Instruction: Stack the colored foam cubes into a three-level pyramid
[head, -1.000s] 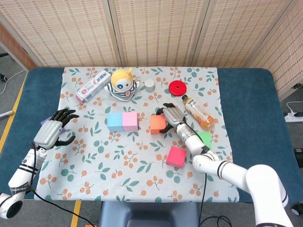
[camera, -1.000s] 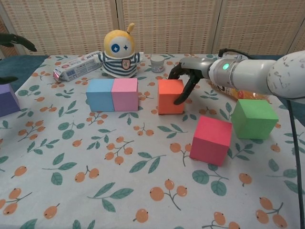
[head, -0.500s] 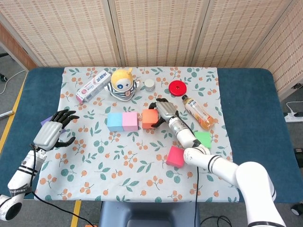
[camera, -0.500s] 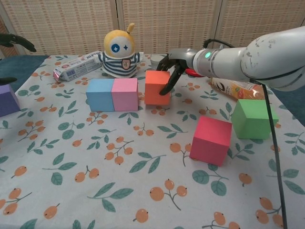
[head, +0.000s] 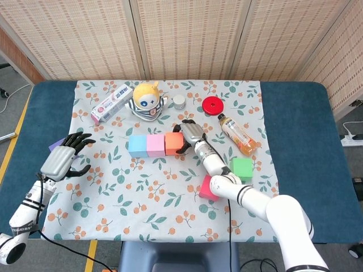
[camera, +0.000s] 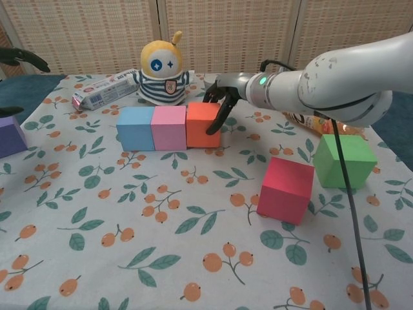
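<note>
On the floral cloth (head: 170,187), your right hand (head: 190,135) clasps the orange cube (head: 173,143) completing the base row; release, then fetch another.

A cloth-covered counter in front of woven folding screens.

The counter (head: 295,113) has a dark blue top, with a pale tablecloth (head: 170,187) printed with green leaves and orange berries laid over its middle. Behind it stand tan woven-reed screen panels (head: 187,34) in light frames, filling the background. Grey floor (head: 11,85) shows at the left with a yellow line (head: 14,141), and a white power strip (head: 354,139) lies at the right edge. Lighting is even and bright.
</note>
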Robot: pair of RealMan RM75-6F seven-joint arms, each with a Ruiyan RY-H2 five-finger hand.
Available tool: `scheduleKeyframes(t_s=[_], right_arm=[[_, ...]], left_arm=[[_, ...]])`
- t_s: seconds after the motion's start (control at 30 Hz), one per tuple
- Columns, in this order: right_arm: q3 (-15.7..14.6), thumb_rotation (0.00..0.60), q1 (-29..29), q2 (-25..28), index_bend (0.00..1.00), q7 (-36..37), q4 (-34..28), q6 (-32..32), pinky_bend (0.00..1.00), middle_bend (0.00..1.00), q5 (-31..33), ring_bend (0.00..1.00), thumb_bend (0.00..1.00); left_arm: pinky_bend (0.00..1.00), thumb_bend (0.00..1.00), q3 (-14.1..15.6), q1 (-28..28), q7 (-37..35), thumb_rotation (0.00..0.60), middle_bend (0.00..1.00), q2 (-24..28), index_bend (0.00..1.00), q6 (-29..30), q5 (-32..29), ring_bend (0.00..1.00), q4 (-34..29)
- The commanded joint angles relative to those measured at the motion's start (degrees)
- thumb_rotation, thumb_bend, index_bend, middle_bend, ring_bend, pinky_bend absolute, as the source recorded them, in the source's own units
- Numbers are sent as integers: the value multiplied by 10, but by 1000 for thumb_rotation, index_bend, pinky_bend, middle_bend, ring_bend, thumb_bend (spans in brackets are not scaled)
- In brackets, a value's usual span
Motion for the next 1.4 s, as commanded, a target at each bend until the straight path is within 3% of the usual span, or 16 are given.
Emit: scheduleKeyframes(t_s=[0.03, 0.63, 1.4], right_arm=[[0, 600, 3, -5, 391, -3, 6, -1, 0, 298, 6, 65, 56], [4, 600, 15, -24, 389, -6, 29, -9, 0, 298, 12, 65, 57], [-7, 600, 17, -17, 378, -34, 0, 8, 0, 298, 47, 65, 57]], left_arm=[[89, 331, 1, 0, -2, 600, 98, -1, 205, -1, 2, 31, 2], [88, 330, 4, 0, -23, 600, 98, -8, 204, -3, 8, 31, 21], [88, 330, 9, 0, -37, 600, 97, -13, 204, -3, 17, 29, 29]])
